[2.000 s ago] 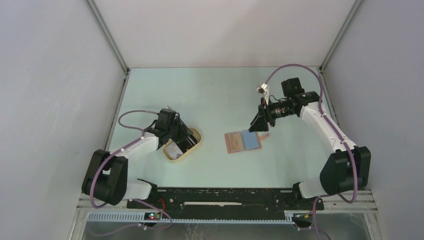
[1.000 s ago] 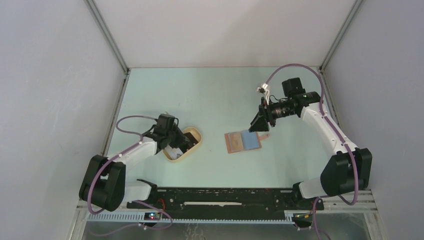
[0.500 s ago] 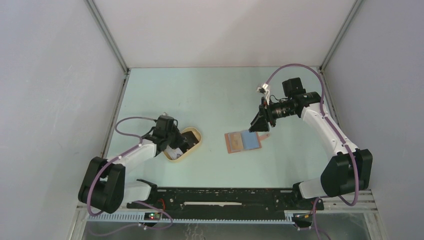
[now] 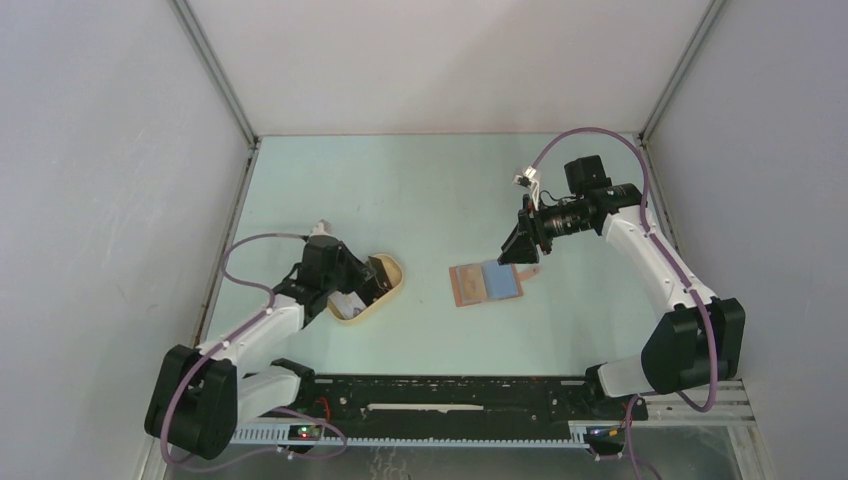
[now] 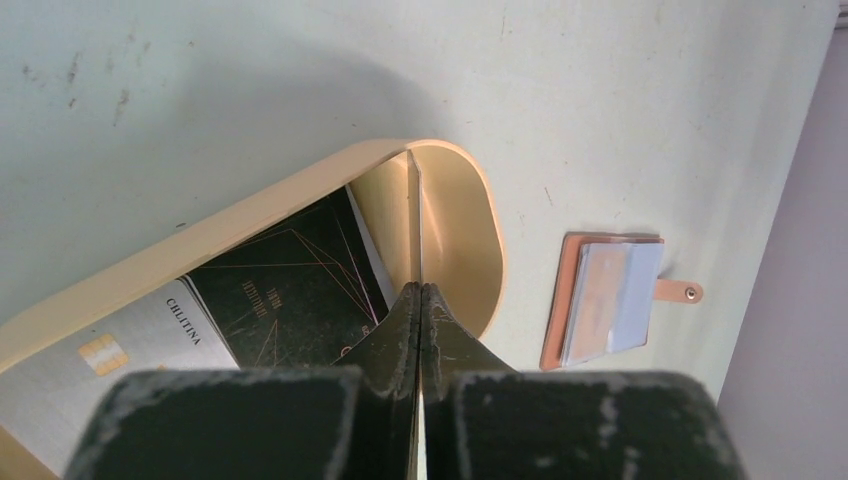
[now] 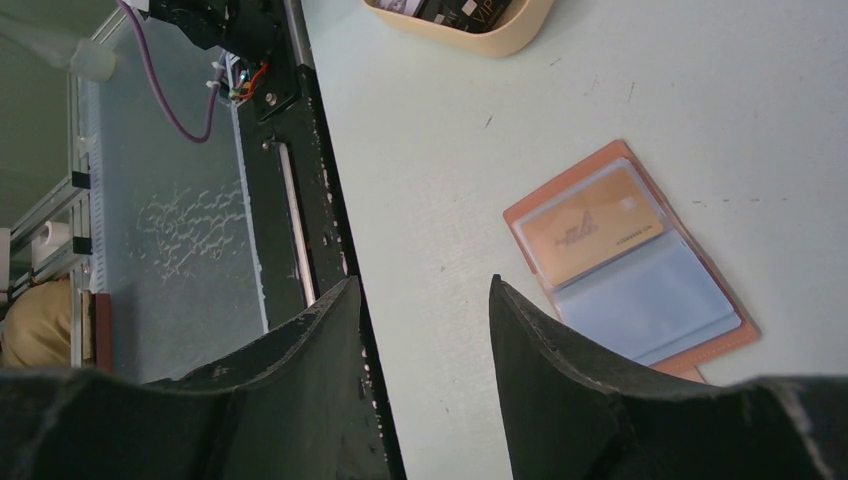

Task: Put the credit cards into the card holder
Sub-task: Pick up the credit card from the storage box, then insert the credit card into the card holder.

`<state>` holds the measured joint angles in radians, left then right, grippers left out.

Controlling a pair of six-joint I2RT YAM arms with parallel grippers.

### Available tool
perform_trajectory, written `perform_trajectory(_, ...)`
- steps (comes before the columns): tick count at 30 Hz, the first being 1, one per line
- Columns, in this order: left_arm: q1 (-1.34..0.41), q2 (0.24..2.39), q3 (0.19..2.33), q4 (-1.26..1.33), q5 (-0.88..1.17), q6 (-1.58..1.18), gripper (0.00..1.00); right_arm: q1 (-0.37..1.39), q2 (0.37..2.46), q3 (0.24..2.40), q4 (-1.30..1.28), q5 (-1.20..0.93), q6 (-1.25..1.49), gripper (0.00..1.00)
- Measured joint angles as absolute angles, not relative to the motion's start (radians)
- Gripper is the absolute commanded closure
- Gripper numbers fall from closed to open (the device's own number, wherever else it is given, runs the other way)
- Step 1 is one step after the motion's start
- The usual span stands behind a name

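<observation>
Your left gripper [image 5: 420, 292] is clamped on a card [image 5: 416, 215]. It shows edge-on as a thin pale line, long axis pointing straight out over the tray [image 5: 482, 240]. Your right gripper [image 6: 422, 290] hangs part-spread above the holder [image 6: 640, 300].

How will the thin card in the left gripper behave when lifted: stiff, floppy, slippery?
The card shows as a straight thin edge, so it is probably stiff and light. The left gripper pinches only one end, so the card might pivot or slip.
</observation>
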<state>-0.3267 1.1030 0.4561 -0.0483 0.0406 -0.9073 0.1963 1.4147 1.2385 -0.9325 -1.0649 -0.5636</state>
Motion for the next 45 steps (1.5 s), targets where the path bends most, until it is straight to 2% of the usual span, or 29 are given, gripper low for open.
perform_trajectory(11, -0.327, 1.010, 0.435, -0.045, 0.047, -0.854, 1.00, 0.206, 1.417, 1.238, -0.937, -1.081, -0.564, 0.40)
perform_trajectory(17, -0.327, 0.958, 0.434, -0.051, 0.047, -0.809, 1.00, 0.280, 1.449, 1.230, -0.891, -1.111, -0.547, 0.38)
perform_trajectory(26, -0.327, 0.877, 0.434, -0.053, 0.060, -0.739, 1.00, 0.418, 1.579, 1.240, -0.611, -1.172, -0.388, 0.36)
perform_trajectory(33, -0.326, 0.784, 0.431, 0.002, 0.122, -0.734, 1.00, 0.463, 1.660, 1.248, -0.382, -1.154, -0.178, 0.35)
perform_trajectory(45, -0.347, 0.808, 0.382, 0.284, 0.301, -0.838, 1.00, 0.440, 1.662, 1.217, -0.171, -1.202, 0.135, 0.21)
